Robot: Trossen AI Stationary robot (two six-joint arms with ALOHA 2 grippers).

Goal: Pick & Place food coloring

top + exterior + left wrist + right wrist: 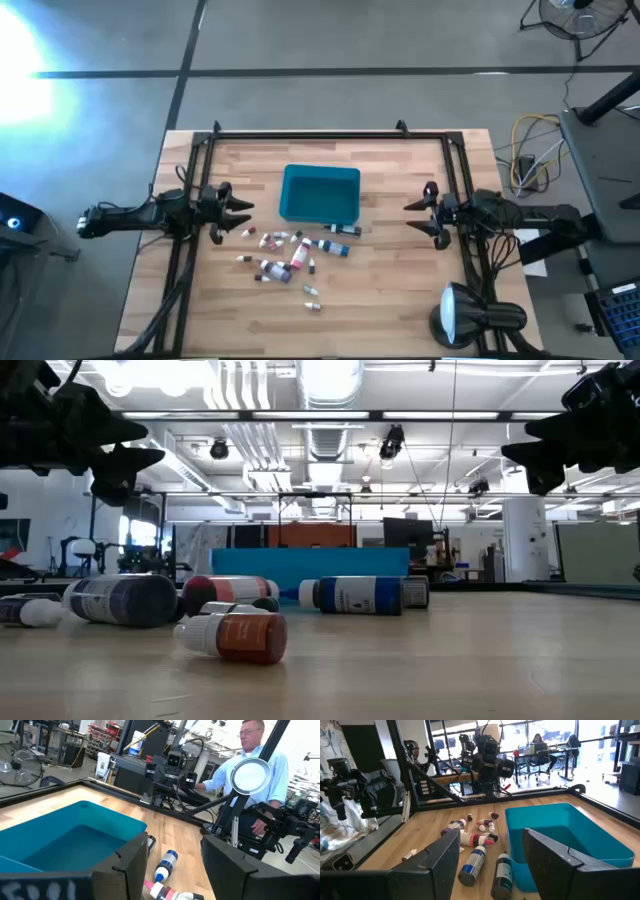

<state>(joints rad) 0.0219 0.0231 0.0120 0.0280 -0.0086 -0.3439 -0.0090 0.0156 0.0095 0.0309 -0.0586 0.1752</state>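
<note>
Several small food coloring bottles (290,252) lie on their sides on the wooden table, just in front of the teal bin (320,195). The low view shows a red one (235,635), a dark one (125,598) and a blue one (355,595). My left gripper (238,218) hovers open to the left of the bottles, its fingers pointing toward the table's right. In its wrist view a blue bottle (166,862) shows between the fingers (127,865). My right gripper (412,215) hovers open to the right of the bin, facing the bottles (472,860).
The teal bin's wall (517,845) stands close to my right gripper's path. A black frame (330,135) runs around the table's far and side edges. A round lamp (460,315) stands at the near right corner. A person in a light blue shirt (260,775) sits beyond the right edge.
</note>
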